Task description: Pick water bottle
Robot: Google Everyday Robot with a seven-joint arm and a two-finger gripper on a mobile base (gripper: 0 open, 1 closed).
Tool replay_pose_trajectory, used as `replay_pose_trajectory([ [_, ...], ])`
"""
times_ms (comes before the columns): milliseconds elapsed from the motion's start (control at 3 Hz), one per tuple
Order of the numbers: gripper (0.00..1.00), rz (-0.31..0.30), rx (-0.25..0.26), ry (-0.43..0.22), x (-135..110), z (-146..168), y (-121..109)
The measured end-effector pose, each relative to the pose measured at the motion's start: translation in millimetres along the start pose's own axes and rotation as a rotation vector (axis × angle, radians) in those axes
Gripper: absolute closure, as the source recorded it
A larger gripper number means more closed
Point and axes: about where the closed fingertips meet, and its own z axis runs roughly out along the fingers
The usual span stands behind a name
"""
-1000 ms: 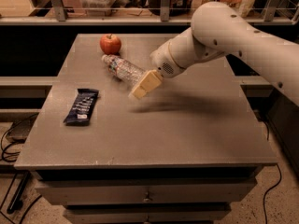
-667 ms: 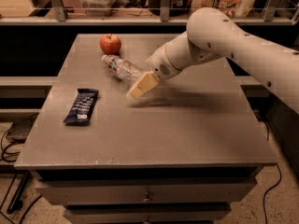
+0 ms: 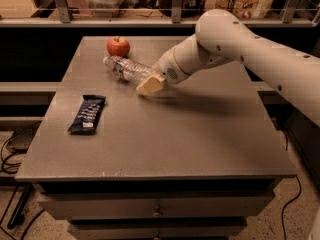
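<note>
You're watching the cream, wedge-shaped gripper [image 3: 150, 85] hanging low over the table's far half, right at the base end of the water bottle [image 3: 125, 69]. You cannot tell whether it is gripping anything. The clear, ribbed bottle is lying on its side toward the far left corner, its cap just beside the round red apple [image 3: 118, 46]. A glossy dark blue snack bar wrapper [image 3: 87, 114] is lying flat near the left edge. The matte grey table [image 3: 200, 134] is standing on a speckled floor, with cables [image 3: 10, 159] trailing at the left.

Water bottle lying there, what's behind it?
A red apple sits just behind the water bottle, near its cap end, on the table. The gripper covers the bottle's other end, so anything there is hidden.
</note>
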Motion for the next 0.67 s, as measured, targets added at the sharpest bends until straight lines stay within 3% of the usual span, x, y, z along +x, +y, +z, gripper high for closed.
replay_pose_trajectory([
  [333,0.87,-0.024,0.031,-0.005,-10.3,-14.2,-5.6],
  [667,1.00,-0.069,0.048,-0.016,-30.7,-39.0,-10.8],
])
